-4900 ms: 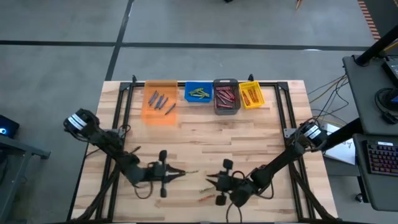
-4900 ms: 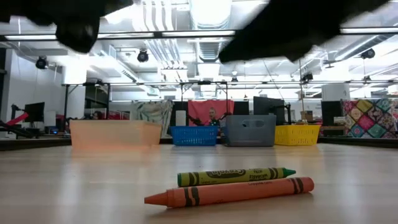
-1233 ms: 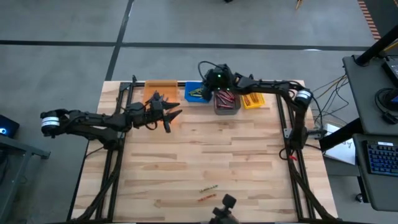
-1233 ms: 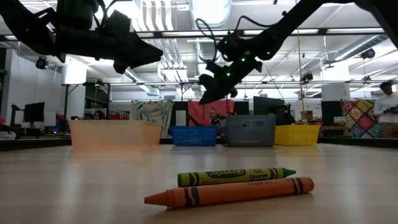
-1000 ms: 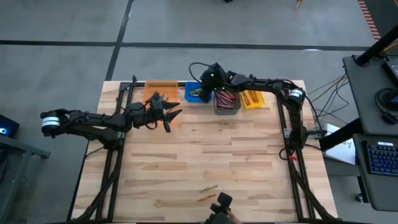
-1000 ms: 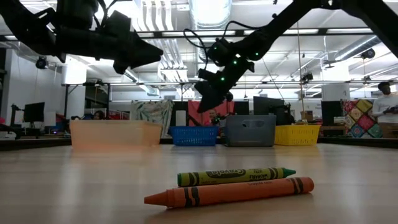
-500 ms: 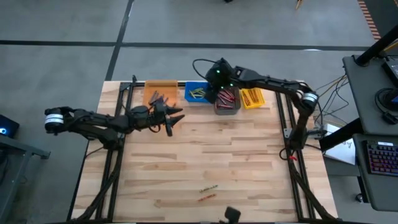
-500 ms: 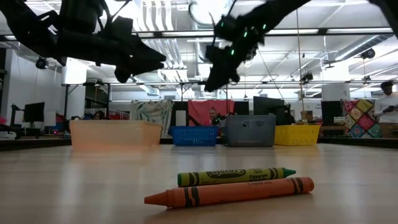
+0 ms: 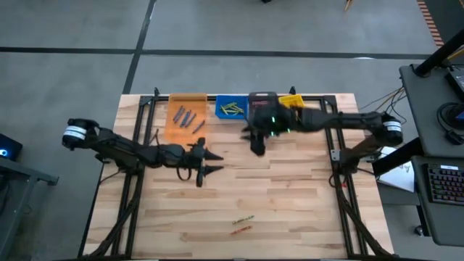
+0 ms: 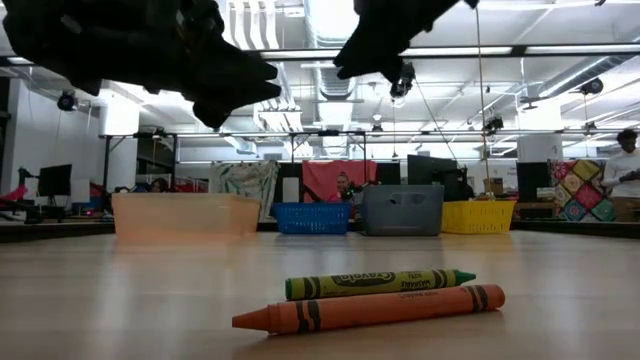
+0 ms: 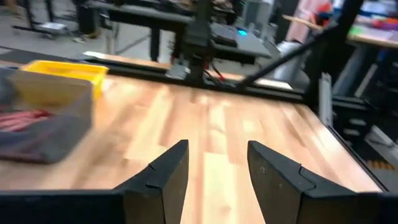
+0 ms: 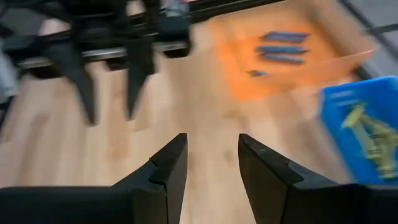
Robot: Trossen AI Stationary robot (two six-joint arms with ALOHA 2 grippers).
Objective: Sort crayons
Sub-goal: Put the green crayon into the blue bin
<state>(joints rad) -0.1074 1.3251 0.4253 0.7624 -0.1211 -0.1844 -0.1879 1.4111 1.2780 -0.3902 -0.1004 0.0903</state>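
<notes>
wooden desk (image 9: 290,196) carries two unsorted crayons: green crayon (image 10: 380,282) and orange crayon (image 10: 370,308), near the front edge. left gripper (image 9: 209,163) and right gripper (image 9: 255,143) hover mid-desk, fingers apart, empty. recommend descending squarely, straddling one crayon only.

The wooden desk (image 9: 290,188) carries four bins along its far edge (image 9: 187,116) and, near its front edge, a green crayon (image 10: 378,282) beside an orange crayon (image 10: 370,309).
</notes>
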